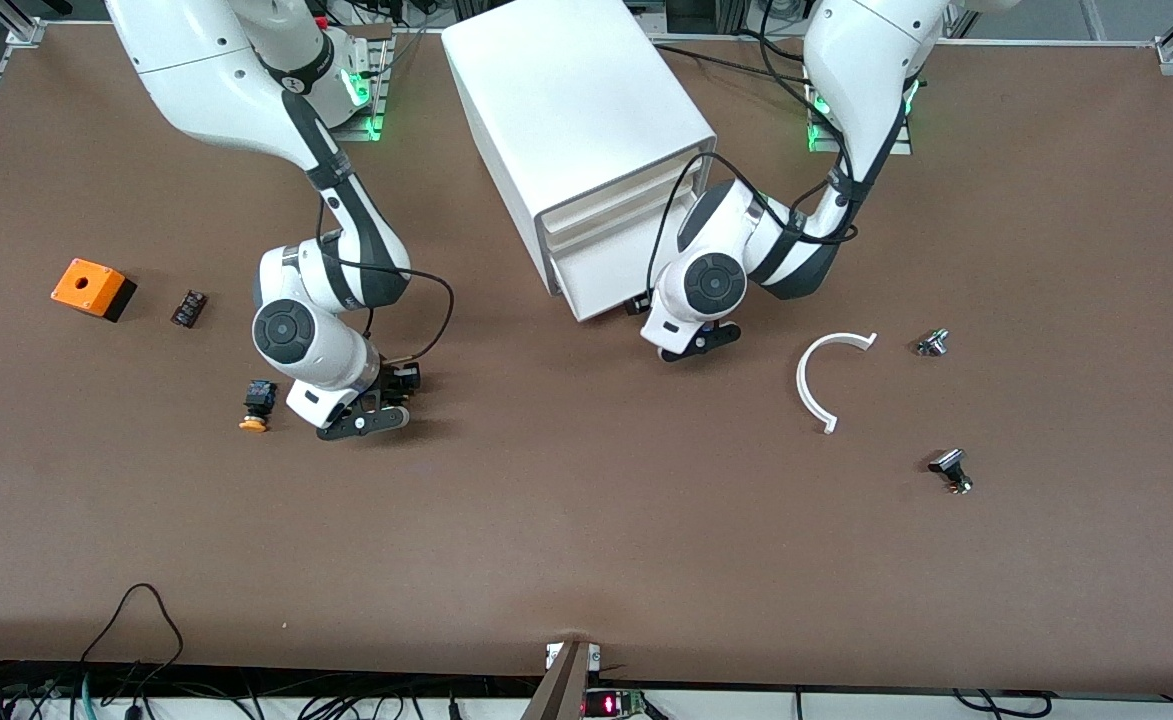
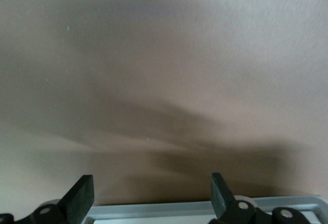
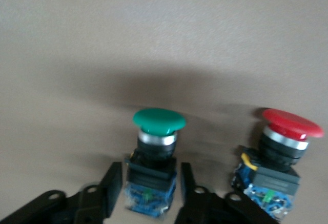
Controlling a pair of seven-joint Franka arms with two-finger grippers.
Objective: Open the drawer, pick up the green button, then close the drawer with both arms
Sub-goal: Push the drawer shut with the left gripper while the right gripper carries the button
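Right gripper (image 3: 148, 193) opens around green button (image 3: 156, 152) low over bench (image 1: 586, 520); left gripper (image 2: 148, 198) released, at drawer (image 1: 606, 270) front.

Two glossy white jointed arms (image 1: 326, 290) (image 1: 746, 250) with dark grey joint bands and round grey caps. Thin black cables looped along each forearm. Green lights glowing at both bases. Matte black grippers: right gripper (image 3: 148, 193), left gripper (image 2: 148, 198), each with flat fingers (image 3: 110, 185) (image 2: 79, 196) hinged on silver pivot pins.
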